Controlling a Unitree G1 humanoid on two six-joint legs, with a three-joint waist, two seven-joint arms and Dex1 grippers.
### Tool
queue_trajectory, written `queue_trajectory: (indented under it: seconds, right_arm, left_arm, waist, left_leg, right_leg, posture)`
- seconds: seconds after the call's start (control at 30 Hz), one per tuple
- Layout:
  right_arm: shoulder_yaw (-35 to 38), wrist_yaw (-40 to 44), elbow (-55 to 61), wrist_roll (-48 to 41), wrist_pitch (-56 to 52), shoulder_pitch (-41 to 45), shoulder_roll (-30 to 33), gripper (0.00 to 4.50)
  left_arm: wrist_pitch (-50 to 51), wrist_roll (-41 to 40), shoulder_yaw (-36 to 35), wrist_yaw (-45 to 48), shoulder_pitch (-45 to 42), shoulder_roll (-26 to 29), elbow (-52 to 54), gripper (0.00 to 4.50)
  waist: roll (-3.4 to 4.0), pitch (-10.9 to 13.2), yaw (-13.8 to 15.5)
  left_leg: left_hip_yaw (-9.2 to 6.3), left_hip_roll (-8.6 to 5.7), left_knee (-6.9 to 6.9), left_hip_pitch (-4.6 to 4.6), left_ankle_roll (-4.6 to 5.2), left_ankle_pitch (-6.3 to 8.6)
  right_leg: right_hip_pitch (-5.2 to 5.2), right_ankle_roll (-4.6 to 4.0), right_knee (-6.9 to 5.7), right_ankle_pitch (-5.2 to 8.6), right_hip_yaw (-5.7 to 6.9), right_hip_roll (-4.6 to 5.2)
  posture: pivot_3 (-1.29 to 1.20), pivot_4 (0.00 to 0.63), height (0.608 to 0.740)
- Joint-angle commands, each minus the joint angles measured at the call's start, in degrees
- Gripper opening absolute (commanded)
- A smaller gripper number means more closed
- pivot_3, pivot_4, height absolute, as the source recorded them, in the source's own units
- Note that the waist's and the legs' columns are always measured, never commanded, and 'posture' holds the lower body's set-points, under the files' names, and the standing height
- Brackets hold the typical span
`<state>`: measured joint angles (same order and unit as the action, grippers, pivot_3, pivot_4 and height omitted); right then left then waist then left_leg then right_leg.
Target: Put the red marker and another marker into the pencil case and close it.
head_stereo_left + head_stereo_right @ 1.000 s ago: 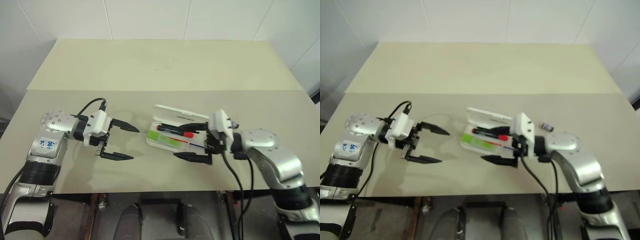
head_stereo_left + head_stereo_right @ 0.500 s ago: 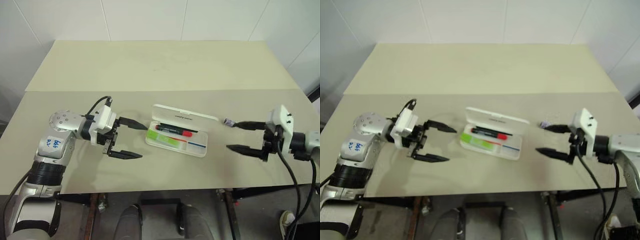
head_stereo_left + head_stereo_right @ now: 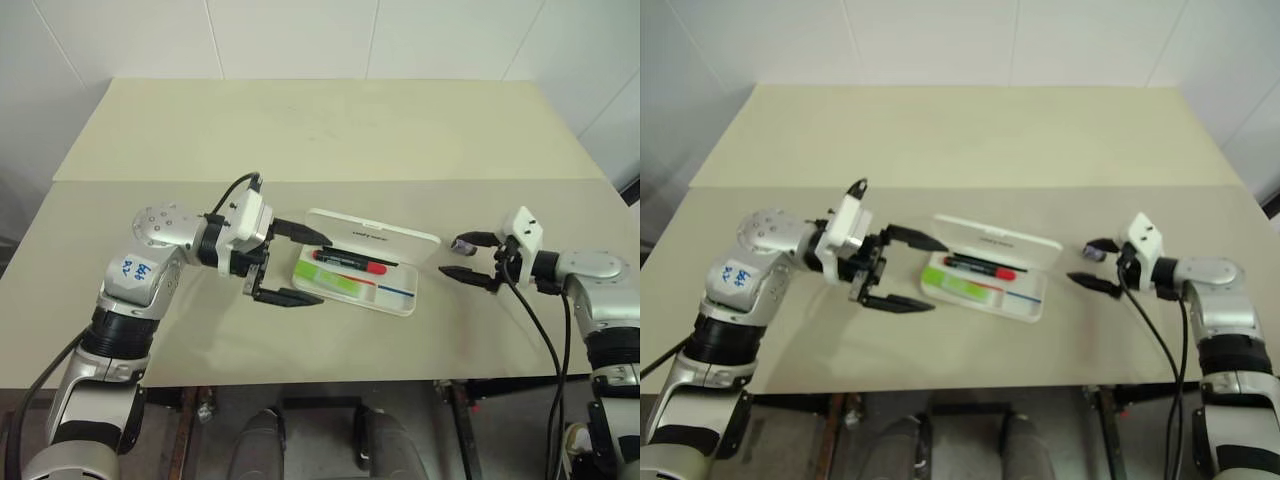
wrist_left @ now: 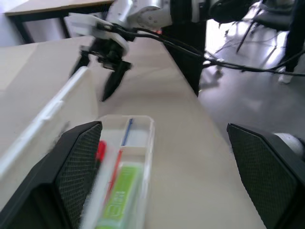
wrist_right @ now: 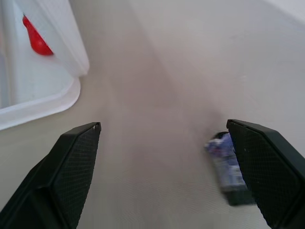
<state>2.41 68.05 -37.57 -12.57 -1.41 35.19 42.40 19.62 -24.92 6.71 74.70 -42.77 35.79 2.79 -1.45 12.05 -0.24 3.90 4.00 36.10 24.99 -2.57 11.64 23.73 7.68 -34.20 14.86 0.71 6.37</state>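
Left gripper (image 3: pixel 304 265): spread wide, now closing in on the case.
Right gripper (image 3: pixel 463 258): spread, swung away toward the table's right edge.
Pencil case (image 3: pixel 405 303): lid up, red marker (image 3: pixel 350 261) and green highlighter (image 3: pixel 335 285) inside.

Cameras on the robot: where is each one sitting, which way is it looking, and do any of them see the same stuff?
Left eye and right eye views: on the head, looking forward and down at the table, the open pencil case and both arms.
Left wrist view: on the left arm, looking between its jaws over the green marker toward the right gripper.
Right wrist view: on the right arm, looking between its jaws at a small dark stub and the case corner.
Shared: all views catch the pencil case.
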Motion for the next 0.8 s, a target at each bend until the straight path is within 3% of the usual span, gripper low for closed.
queue_trajectory:
  seconds: [0.03,0.37,0.8]
  right_arm:
    - [0.2,0.5,-2.9,0.7,2.8,2.5,-0.6,4.47]
    - [1.0,0.3,-10.2,2.3,6.0,7.1,-2.1,4.47]
    - [1.4,-1.4,-24.1,6.0,9.9,13.1,2.3,4.47]
  left_arm:
    - [0.1,1.6,-1.6,-1.3,-5.1,1.2,-2.8,4.50]
    - [0.8,3.0,-1.1,-3.2,-10.8,1.0,-6.7,4.50]
    - [1.5,2.9,-0.7,-3.6,-11.6,0.1,-6.3,4.50]
  waist:
    - [0.00,0.0,0.0]
    - [0.02,0.0,-0.2]
    - [0.04,0.0,-0.2]
  left_leg:
    - [0.00,0.00,0.02,0.00,-0.02,-0.01]
    - [0.00,0.00,-0.06,-0.02,-0.10,-0.05]
    - [0.00,0.00,-0.05,-0.02,-0.19,-0.10]
  right_leg:
    - [-0.01,0.01,-0.01,-0.01,0.00,0.00]
    - [0.01,0.02,-0.03,-0.01,0.00,-0.02]
    - [0.00,0.03,-0.03,-0.02,0.00,-0.02]
  posture:
    - [0.00,0.150,0.740]
    - [0.00,0.150,0.740]
    - [0.00,0.150,0.740]
